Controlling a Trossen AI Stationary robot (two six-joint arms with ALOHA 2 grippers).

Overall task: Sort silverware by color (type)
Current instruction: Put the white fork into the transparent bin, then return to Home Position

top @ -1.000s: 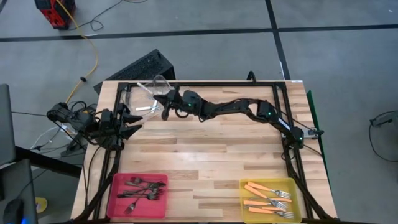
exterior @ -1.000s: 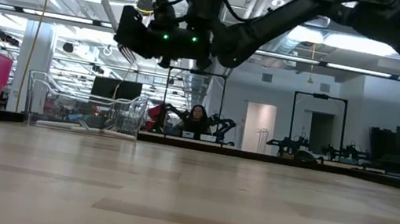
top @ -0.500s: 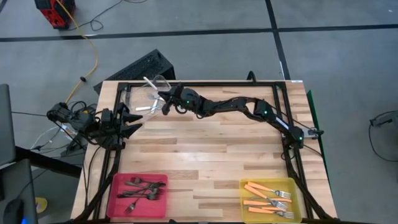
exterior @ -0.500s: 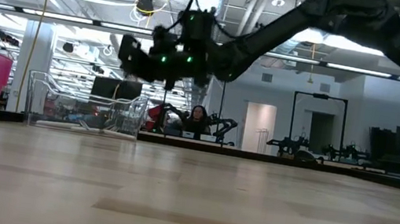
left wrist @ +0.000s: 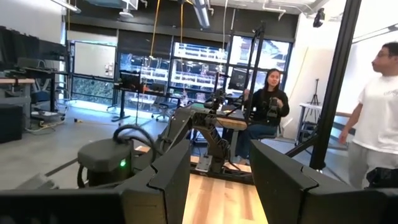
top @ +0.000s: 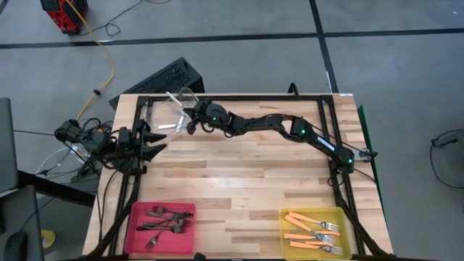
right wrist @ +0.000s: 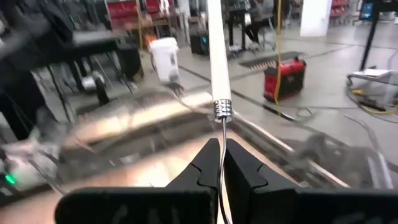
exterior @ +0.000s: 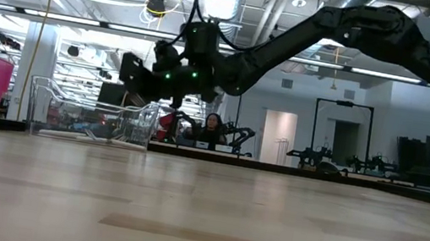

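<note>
Wooden counter (top: 239,181): your right pincer (top: 190,122), clamped on a silver fork (right wrist: 221,155), hovers at the clear bin's (top: 163,116) three-o'clock rim. Centre over it before releasing. Left pincer (top: 154,143), apart, waits.

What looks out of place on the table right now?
Nothing stands out. Dark forks lie in the pink bin, orange-handled forks in the yellow bin, none loose. The right gripper holds a slim utensil at the clear bin; the left gripper waits at the table's left edge.
</note>
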